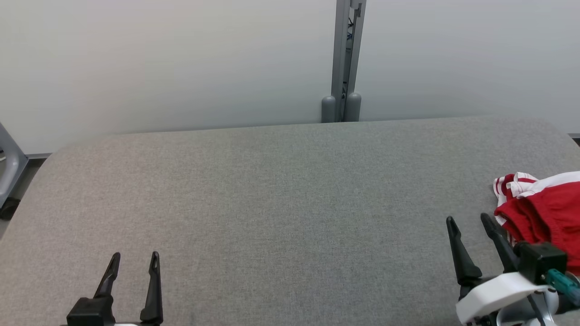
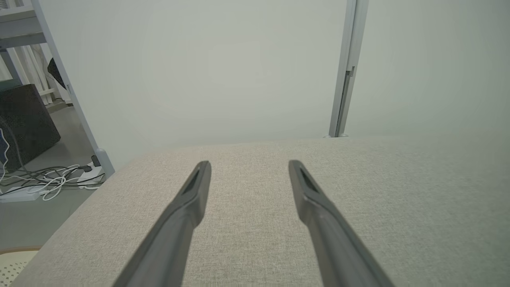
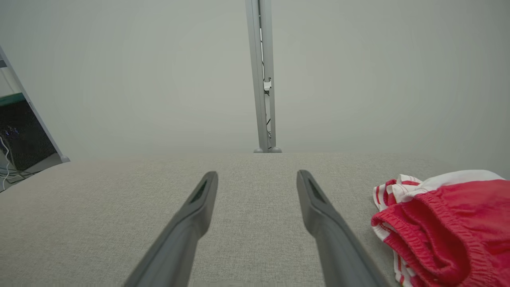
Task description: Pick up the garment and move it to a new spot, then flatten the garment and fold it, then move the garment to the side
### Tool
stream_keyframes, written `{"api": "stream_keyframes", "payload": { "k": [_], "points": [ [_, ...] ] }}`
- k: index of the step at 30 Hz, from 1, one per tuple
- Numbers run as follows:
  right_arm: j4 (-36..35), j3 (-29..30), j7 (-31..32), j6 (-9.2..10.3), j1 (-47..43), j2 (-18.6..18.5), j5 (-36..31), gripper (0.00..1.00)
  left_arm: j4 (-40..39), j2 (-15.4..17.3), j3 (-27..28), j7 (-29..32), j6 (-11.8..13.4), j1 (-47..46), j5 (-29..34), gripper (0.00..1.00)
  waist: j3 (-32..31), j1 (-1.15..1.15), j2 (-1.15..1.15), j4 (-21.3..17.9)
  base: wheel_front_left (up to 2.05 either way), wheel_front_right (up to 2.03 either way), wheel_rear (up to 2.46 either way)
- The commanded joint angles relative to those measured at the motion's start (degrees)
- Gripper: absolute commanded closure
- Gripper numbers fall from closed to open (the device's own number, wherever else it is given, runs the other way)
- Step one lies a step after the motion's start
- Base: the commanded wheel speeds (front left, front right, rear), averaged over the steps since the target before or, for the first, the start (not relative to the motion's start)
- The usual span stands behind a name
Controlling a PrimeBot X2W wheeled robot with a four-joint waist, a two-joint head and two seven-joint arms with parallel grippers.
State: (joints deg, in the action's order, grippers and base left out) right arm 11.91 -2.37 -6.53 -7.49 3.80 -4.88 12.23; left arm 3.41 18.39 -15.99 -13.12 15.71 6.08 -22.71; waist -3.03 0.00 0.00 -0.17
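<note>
A crumpled red garment (image 1: 546, 213) with white stripes and an elastic waistband lies at the right edge of the grey fabric table (image 1: 281, 208). The right wrist view has the garment (image 3: 446, 223) at its lower right, bunched up. My right gripper (image 1: 469, 220) stands open just left of the garment, its fingers apart and holding nothing; it hovers beside the cloth without touching it (image 3: 257, 175). My left gripper (image 1: 134, 257) is open near the table's front left (image 2: 249, 164), far from the garment, with bare table between its fingers.
A pale wall with a grey metal post (image 1: 345, 59) runs behind the table. Beyond the table's left edge lie cables and a power strip (image 2: 48, 181) on the floor. A grey frame part (image 1: 9, 163) stands at the far left.
</note>
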Motion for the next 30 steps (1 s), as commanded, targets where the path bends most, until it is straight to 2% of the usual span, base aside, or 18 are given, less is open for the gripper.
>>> {"api": "stream_keyframes", "payload": {
  "k": [1, 12, 30],
  "points": [
    [-1.00, 0.32, 0.47, -0.01, -1.44, 0.05, -0.54, 0.00, -0.13, 0.31, 0.11, -0.13, 0.30, 0.86, -0.22, 0.00, -0.49, 0.00, 0.00, 0.03, 0.00, 0.00, 0.00],
    [-5.41, 2.19, 2.66, -0.01, -6.48, 0.88, -1.28, 0.00, 0.29, 1.11, -0.41, 0.39, -0.24, 2.65, -0.96, 0.00, -2.14, 0.00, 0.00, -0.01, 0.00, 0.00, 0.00],
    [-7.07, 2.62, 3.44, -0.01, -7.10, 1.36, -1.56, 0.00, 1.22, 2.34, 0.00, -0.54, -2.39, 0.77, -2.22, 0.00, -2.00, 0.00, 0.00, 0.50, 0.00, 0.00, 0.00]
  ]
}}
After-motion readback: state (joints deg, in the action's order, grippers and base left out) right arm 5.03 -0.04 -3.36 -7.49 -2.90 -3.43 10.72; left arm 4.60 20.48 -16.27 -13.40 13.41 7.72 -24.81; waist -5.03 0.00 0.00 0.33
